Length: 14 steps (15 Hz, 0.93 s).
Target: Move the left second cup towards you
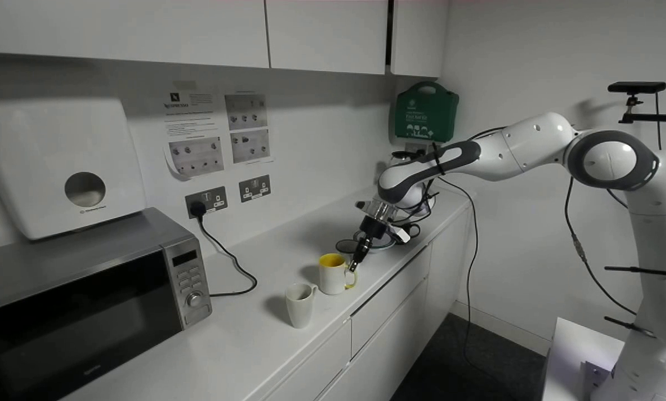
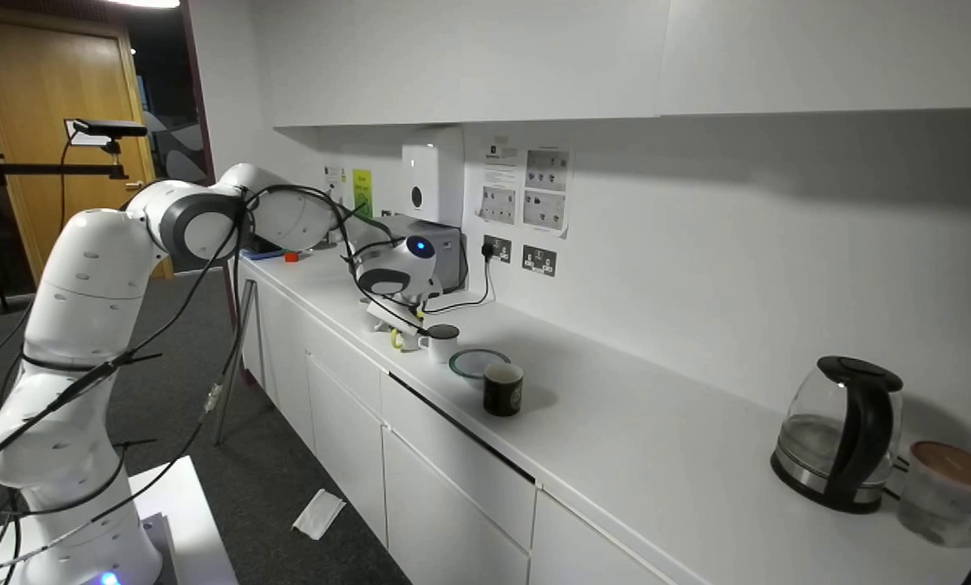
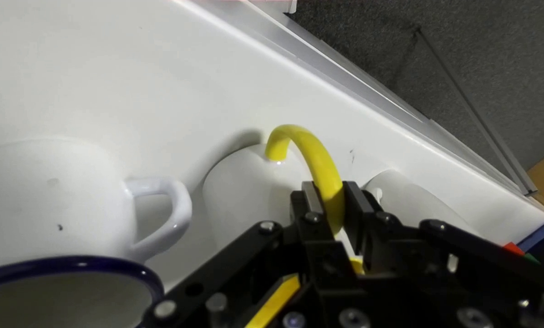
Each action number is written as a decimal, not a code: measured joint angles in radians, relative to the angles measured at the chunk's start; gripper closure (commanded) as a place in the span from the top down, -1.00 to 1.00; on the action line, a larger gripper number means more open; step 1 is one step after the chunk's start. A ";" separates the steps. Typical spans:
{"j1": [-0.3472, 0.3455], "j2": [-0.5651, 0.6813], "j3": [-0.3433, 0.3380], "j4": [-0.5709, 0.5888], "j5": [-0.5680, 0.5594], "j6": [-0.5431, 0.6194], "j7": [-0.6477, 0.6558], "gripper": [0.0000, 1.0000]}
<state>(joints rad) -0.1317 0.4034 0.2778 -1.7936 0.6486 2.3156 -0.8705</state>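
Observation:
The left second cup [image 1: 330,279] is a round cup, white outside, with a bright yellow inside and a yellow handle. It stands upright on the white counter, between a plain white cup [image 1: 299,306] and a white mug with a dark rim [image 2: 443,349]. In the wrist view its white body [image 3: 244,191] is partly behind my fingers. My gripper [image 3: 330,196] is shut on the yellow handle, with one finger on each side of it. In an exterior view my gripper [image 1: 354,265] is low at the handle, on the counter's front side. In an exterior view the arm partly hides the cup [image 2: 409,341].
A green-rimmed plate [image 2: 462,370] and a dark mug [image 2: 502,392] stand past the dark-rimmed mug. A microwave [image 1: 188,284] is at the left. A kettle [image 2: 838,439] and a lidded jar [image 2: 944,496] stand farther along. The counter's front edge [image 1: 344,320] runs close by the cups.

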 measured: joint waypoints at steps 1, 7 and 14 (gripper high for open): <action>0.000 -0.003 -0.002 -0.006 0.010 0.000 -0.012 -0.91; 0.001 -0.018 -0.011 -0.033 0.054 0.000 -0.068 -0.91; 0.003 -0.042 -0.022 -0.064 0.056 0.000 -0.075 -0.91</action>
<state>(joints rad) -0.1283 0.3611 0.2559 -1.8572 0.7048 2.3157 -0.9454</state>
